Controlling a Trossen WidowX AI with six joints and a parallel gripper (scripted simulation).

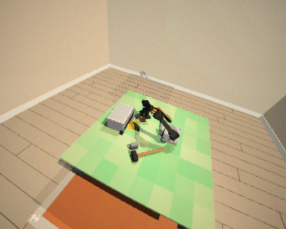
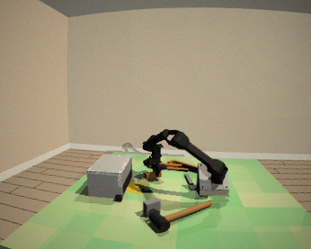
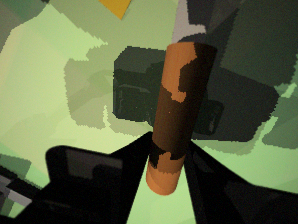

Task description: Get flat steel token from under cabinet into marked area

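My gripper (image 3: 167,138) (image 2: 153,172) is shut on an orange cylindrical handle (image 3: 172,117) (image 2: 152,175). A grey metal shaft (image 3: 187,22) runs on from the handle's far end, towards the top of the wrist view; its tip is out of that view. The gripper is low in front of the cabinet (image 1: 121,114) (image 2: 104,176), beside the marked area. The yellow marked area (image 1: 131,125) (image 2: 134,188) lies at the cabinet's front, partly in shadow; one corner (image 3: 117,7) shows in the wrist view. I cannot make out the steel token in any view.
A hammer with a black head (image 1: 135,156) (image 2: 159,221) and a wooden handle lies at the near side. A grey block (image 1: 134,146) (image 2: 151,206) is beside its head. A small black thing (image 1: 121,132) (image 2: 118,198) is at the cabinet's near front corner. Orange sticks (image 2: 177,167) lie behind the arm.
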